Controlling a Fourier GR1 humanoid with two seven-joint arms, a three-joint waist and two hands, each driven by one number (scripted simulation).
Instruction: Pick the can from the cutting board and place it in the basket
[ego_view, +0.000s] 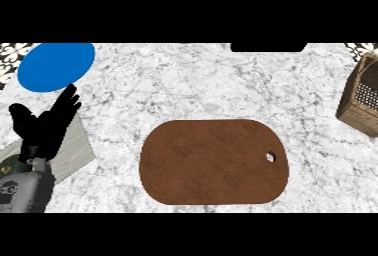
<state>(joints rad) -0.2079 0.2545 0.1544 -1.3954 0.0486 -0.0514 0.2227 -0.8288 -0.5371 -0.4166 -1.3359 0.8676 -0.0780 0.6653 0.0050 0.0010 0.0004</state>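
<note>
I see a blue plate (56, 66) lying on the marble counter (192, 80), just beyond the left hand (46, 127). A pale grey slab (74, 152) lies under that hand and juts out to its right. Far up and right of it, a black shape (268, 47) sits at the counter's far edge.

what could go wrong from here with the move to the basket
1. No can shows on the cutting board, and the right hand is out of view, so where the can is cannot be checked.
2. The basket lies partly cut off at the view's right edge; a placement there would be hard to watch and could miss the opening.
3. The left hand rests open, fingers up, just below the blue plate; a careless swing might bump it.
</note>
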